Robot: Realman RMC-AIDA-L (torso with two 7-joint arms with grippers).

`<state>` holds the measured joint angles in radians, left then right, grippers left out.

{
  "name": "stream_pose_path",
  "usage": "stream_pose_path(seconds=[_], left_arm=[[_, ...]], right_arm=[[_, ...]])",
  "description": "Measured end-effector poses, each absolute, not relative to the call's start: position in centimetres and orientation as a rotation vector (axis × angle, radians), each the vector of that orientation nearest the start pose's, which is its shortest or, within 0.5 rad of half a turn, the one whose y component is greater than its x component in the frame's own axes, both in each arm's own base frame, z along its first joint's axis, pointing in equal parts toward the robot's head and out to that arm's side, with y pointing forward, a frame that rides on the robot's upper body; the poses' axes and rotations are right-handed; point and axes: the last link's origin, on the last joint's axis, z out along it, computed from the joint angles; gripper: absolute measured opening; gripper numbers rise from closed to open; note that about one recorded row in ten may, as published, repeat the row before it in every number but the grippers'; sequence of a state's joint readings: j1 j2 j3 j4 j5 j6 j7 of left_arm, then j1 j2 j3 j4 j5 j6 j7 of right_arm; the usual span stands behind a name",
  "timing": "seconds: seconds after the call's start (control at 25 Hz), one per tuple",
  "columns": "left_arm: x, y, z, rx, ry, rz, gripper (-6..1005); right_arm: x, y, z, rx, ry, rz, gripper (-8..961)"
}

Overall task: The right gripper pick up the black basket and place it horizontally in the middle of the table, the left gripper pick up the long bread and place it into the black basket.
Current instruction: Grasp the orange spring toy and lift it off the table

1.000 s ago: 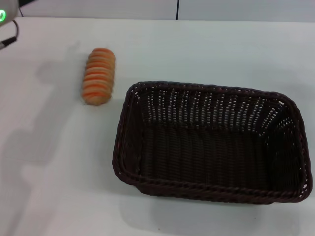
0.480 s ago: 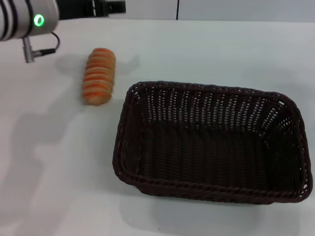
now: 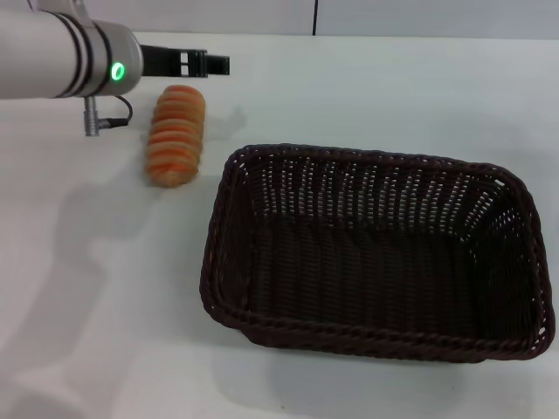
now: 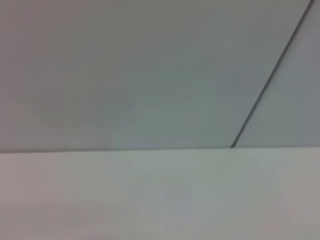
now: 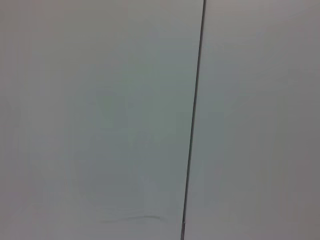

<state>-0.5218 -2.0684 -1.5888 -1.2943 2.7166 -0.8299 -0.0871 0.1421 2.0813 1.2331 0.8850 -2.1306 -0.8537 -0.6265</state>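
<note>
The long bread [image 3: 175, 135], a tan loaf with orange cross stripes, lies on the white table [image 3: 105, 288] at the far left, its length running away from me. My left gripper [image 3: 218, 64] hangs just over the loaf's far end, pointing right, on a white-grey arm with a green light [image 3: 116, 71]. The black basket [image 3: 376, 253] sits upright and empty to the right of the middle, long side across the table, a short gap from the bread. My right gripper is out of view. Both wrist views show only wall and tabletop.
The table's far edge [image 3: 393, 37] meets a grey wall with a dark vertical seam [image 3: 314, 16]. A silver connector with a thin cable [image 3: 92, 122] hangs under the left arm, just left of the bread.
My left arm has come in from the top left corner, moving right and lower until its gripper is above the bread's far end. Bread and basket have not moved.
</note>
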Motion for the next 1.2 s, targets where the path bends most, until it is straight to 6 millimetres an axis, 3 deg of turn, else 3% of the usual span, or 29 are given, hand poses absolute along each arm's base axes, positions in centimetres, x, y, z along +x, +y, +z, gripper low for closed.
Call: stream_pose_path(seconds=[0.52, 1.2], left_arm=[[-19.4, 42.5, -1.8, -1.895, -1.160, -0.062, 838], [-21.1, 42.3, -2.5, -1.889, -1.178, 0.010, 837]], right_arm=[[30.5, 33.3, 3.8, -1.233, 0.514, 0.454, 695], [30.3, 33.3, 3.8, -1.230, 0.515, 0.463, 694]])
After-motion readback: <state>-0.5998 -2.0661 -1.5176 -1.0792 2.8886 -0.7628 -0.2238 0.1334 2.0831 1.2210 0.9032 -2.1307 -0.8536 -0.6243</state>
